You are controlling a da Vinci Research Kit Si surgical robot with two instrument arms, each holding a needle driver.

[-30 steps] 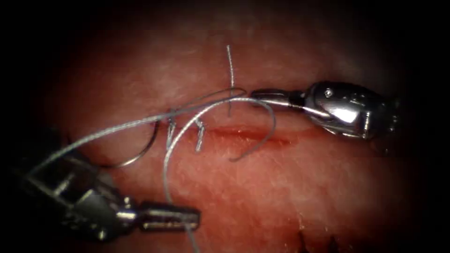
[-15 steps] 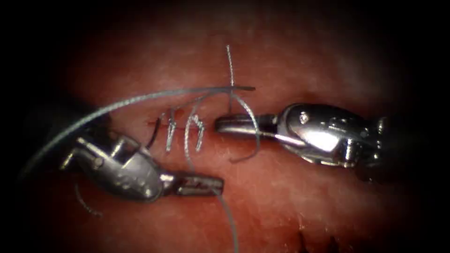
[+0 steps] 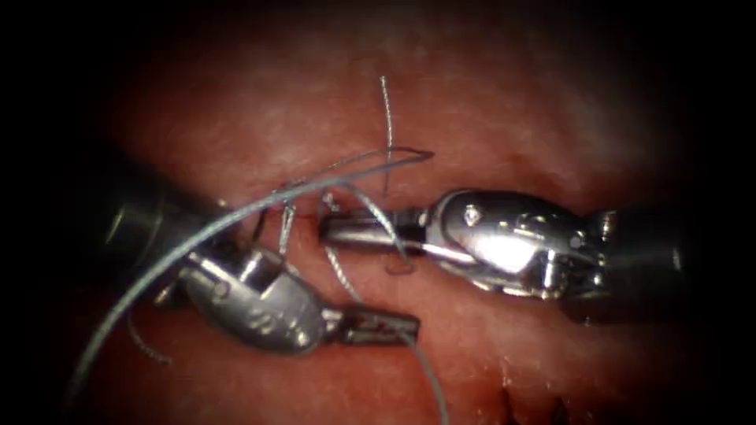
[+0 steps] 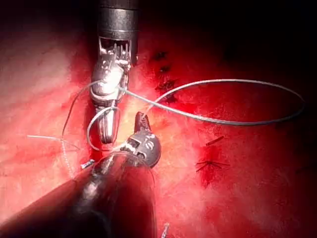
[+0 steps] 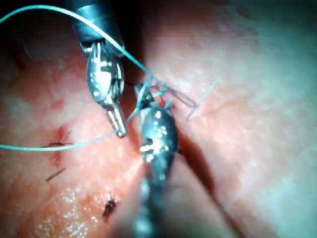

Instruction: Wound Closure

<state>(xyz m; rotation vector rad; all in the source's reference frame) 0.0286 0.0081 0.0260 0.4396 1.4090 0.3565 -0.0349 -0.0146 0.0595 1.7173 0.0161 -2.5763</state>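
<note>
Thread (image 3: 236, 216) now wraps my right tool (image 3: 366, 234), which over the last second has slid leftward along the cut (image 3: 441, 271) to lie over the stitches (image 3: 285, 228). In the endoscope view its fingers lie together, the loop draped across them; whether they pinch anything, I cannot tell. My left tool (image 3: 378, 324) has come in from the left, below the cut, fingers clamped on the thread that runs off downward. A cut end (image 3: 386, 110) stands above the wound. I cannot pick out the needle.

From my left wrist, the loop (image 4: 233, 101) sweeps wide over the tissue (image 4: 247, 188).

From my right wrist, thread (image 5: 124, 49) crosses the left tool (image 5: 118, 124). My judgement: a knot is being formed.
</note>
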